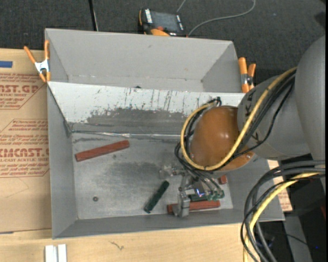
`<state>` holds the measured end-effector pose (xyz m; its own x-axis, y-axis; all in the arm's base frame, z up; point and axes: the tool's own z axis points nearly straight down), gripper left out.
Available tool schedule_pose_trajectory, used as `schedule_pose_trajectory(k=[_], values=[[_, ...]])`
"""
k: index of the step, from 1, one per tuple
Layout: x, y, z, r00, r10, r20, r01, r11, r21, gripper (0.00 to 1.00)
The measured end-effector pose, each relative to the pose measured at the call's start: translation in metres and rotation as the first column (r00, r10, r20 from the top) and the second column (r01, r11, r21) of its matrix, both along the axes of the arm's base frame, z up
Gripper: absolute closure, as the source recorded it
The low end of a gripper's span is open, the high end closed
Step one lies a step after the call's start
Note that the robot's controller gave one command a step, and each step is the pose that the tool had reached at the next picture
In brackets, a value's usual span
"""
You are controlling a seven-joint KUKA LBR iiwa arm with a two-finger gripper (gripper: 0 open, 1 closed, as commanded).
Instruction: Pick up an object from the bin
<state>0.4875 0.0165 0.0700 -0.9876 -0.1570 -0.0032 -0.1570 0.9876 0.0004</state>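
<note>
Nearest our lens in the camera view, the arm's orange wrist cover (216,138) and its looped cables (262,111) hang over the right side of the grey bin (60,168). Below the cover, the end effector (183,205) is down at the bin floor near the wall at the view's lower edge, right at the left end of a small red bar (203,205) lying flat there. We cannot tell whether it is open or closed. Just to its left a dark green marker (156,196) lies slantwise. A reddish-brown flat stick (101,150) rests well apart, toward the bin's left.
</note>
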Motion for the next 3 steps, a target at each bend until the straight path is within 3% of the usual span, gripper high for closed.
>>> schedule_pose_trajectory(k=[1, 2, 3], values=[[-0.001, 0.000, 0.002, 1.000, 0.000, -0.009, 0.000, 1.000, -0.001, 1.00], [0.029, 0.019, 0.074, 0.951, 0.309, 0.001, -0.309, 0.951, -0.001, 1.00], [0.026, 0.045, 0.184, 0.947, 0.320, 0.008, -0.320, 0.947, -0.002, 1.00]])
